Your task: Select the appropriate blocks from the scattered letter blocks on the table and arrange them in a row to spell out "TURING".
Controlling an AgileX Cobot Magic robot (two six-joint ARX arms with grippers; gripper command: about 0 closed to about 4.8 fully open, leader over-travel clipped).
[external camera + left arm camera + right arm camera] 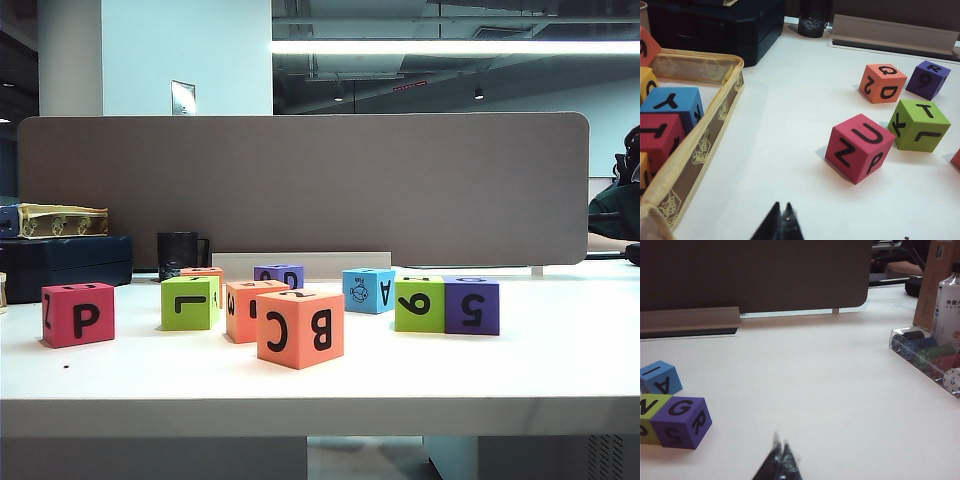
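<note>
Lettered blocks were seen scattered on the white desk (560, 370).
A magenta block (861, 147) read U, Z, P; a purple one (682, 422) G, R. Left fingers (781, 222) and right fingers (780, 460) were held closed, empty, above the desk.

**Materials and Finishes**

The letter blocks (300, 328) appear as matt foam with printed black characters. The surface (560, 370) is smooth, white and slightly satin. The partition panel (300, 180) looks like matt grey fabric. The storage box (927, 357) is clear glossy plastic.
</note>
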